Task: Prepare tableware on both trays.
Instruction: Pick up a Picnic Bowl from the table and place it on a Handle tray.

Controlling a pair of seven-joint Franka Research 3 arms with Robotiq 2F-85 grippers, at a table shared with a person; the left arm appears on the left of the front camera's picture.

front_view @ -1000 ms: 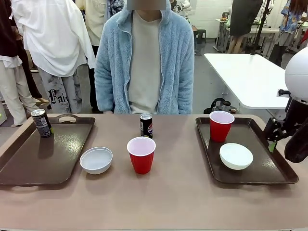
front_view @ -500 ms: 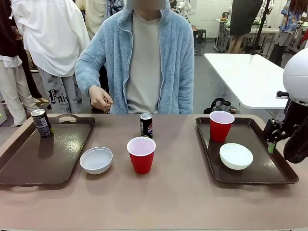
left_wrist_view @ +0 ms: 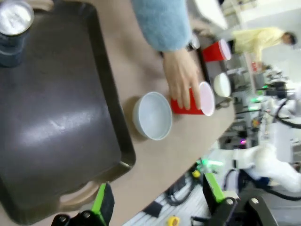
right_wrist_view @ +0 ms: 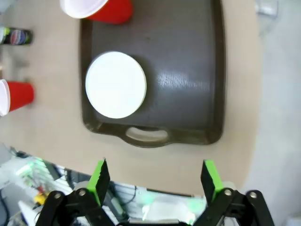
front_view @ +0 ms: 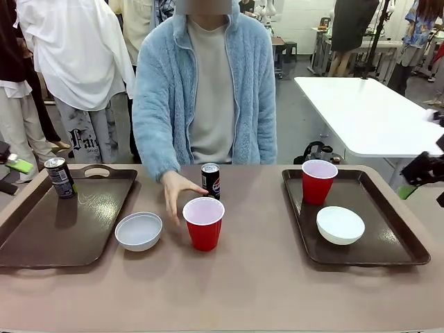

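On the left tray (front_view: 41, 239) stands a dark can (front_view: 60, 177) at its far corner. A white bowl (front_view: 139, 231), a red cup (front_view: 204, 223) and a second can (front_view: 210, 180) sit on the table between the trays. The person's hand (front_view: 177, 191) rests beside that red cup. The right tray (front_view: 392, 239) holds a red cup (front_view: 318, 181) and a white bowl (front_view: 340, 225). My left gripper (front_view: 12, 173) hangs open at the picture's left edge, above the left tray's (left_wrist_view: 56, 122) outer end (left_wrist_view: 157, 200). My right gripper (right_wrist_view: 155, 181) is open, off the right tray's (right_wrist_view: 188, 61) outer end (front_view: 416, 177).
The person in a light blue fleece stands at the table's far side, one arm reaching over it. The table's front strip in front of both trays is bare. A white table (front_view: 361, 111) stands behind on the right, and other people stand at the back left.
The person's hand came down onto the table next to the middle red cup. My right arm drew back toward the right edge. My left gripper came into sight at the left edge.
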